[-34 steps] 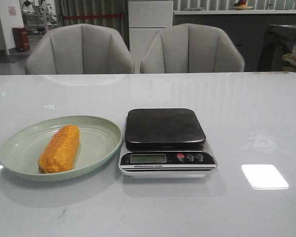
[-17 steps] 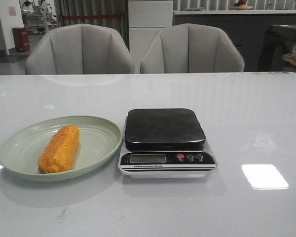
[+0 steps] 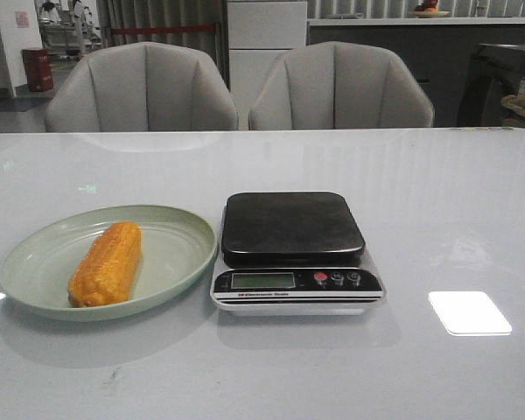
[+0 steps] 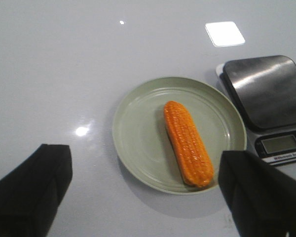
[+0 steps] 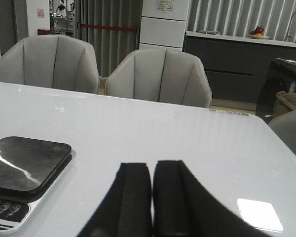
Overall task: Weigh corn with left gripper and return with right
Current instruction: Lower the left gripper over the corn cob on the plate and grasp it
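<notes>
- The white table (image 3: 437,201) fills my front view, glossy enough to mirror the ceiling light; neither arm shows in that view.
- The pale green plate (image 3: 171,229) sits on my left side of the table, its rim just beside the scale, possibly touching it; I can't tell.
- The digital kitchen scale (image 3: 293,229) is at centre, its dark platform bare and the display facing me, too small to read.
- My left gripper (image 4: 148,197) hangs above the plate with its fingers (image 4: 29,187) spread wide, nothing between them.
- My right gripper (image 5: 152,197) is off to the scale's right, its fingers (image 5: 133,197) slightly apart and empty.
- The corn (image 3: 106,262) lies flat in the plate, long axis running roughly front to back, slightly angled.
- I judge it light and rigid, with bumpy kernel rows that should offer the pads some bite, though its round body could roll.
- I'd close across the cob's middle, the fingers straddling its width, so it hangs balanced on the way to the platform.
</notes>
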Controlling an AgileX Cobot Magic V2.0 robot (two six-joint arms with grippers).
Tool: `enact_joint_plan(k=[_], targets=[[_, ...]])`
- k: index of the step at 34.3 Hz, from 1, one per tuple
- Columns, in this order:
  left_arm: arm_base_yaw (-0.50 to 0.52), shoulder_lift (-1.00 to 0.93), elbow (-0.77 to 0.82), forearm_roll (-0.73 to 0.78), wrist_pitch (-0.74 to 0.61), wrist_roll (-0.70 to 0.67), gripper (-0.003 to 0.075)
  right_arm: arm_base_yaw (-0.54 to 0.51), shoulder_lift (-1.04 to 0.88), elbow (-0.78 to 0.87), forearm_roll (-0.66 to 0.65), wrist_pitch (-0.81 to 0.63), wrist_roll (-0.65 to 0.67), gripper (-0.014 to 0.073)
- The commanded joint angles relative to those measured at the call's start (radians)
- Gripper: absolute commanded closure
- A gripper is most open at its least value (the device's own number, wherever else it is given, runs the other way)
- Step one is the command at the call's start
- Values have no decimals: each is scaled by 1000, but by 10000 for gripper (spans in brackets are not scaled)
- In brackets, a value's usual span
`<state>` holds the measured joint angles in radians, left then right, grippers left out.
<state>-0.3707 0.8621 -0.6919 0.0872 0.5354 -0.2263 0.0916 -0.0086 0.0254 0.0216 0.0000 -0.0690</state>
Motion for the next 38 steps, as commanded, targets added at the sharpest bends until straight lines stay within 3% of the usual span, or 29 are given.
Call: enact_joint_plan(k=[1,7,15,30,34,38], targets=[[-62,121,-84,-17,-61,1,71,-6,-20,11,-4,-84,-10,400],[-127,338,-171,-21,-61,-33,71,-6,-20,11,-4,-84,-10,400],[-133,579,-253,-58,-68,-55,73,-6,-20,11,-4,-84,-10,400],[-133,851,-328,-96,-75,-82,81,-6,-20,11,-4,-84,-10,400],[-133,884,-351,-122,-49,-82,218,-6,-20,11,-4,-84,-10,400],[-133,884,-407,-130,-10,-73,461,-6,-20,11,-4,-84,-10,400]])
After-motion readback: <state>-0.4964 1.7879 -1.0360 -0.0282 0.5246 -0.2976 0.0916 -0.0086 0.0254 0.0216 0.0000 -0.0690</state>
